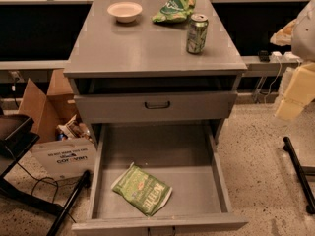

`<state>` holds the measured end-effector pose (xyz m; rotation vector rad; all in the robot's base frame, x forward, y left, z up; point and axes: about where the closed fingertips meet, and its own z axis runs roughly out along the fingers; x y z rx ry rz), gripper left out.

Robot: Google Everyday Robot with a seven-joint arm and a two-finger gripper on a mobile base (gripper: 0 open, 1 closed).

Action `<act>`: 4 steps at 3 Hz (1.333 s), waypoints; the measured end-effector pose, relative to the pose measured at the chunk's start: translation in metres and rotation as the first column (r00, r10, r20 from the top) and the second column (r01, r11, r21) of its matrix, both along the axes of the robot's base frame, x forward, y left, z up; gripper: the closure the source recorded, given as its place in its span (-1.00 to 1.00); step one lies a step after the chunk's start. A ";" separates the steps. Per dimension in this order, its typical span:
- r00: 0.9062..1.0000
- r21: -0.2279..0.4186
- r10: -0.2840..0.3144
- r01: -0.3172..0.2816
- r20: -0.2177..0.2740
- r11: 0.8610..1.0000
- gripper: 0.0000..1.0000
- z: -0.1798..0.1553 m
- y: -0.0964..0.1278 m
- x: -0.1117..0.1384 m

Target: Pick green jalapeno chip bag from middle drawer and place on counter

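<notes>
The green jalapeno chip bag (pixel 142 190) lies flat on the floor of the open middle drawer (pixel 197 181), towards its front left, with its white "Kettle" lettering facing up. The counter (pixel 147 48) is the grey cabinet top above. My gripper (pixel 295 93) shows as a cream-coloured shape at the right edge of the view. It hangs to the right of the cabinet, about level with the upper drawer front, well apart from the bag and holding nothing that I can see.
On the counter stand a white bowl (pixel 124 11), a puffier bright green bag (pixel 175 8) and a green can (pixel 197 33). A narrower drawer front with a black handle (pixel 157 104) sits above the open drawer. A cardboard box (pixel 44 107) and a black stand are at the left, and black legs (pixel 298 166) at the right.
</notes>
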<state>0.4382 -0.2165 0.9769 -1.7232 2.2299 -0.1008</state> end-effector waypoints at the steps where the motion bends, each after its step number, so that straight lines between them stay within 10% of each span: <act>1: 1.000 0.000 0.000 0.000 0.000 1.000 -1.00 0.000 0.000 0.000; 3: 0.998 0.095 -0.059 0.060 -0.014 0.994 -1.00 -0.043 0.029 0.002; 4: 0.992 0.111 -0.114 0.119 -0.048 0.987 -1.00 -0.118 0.057 0.009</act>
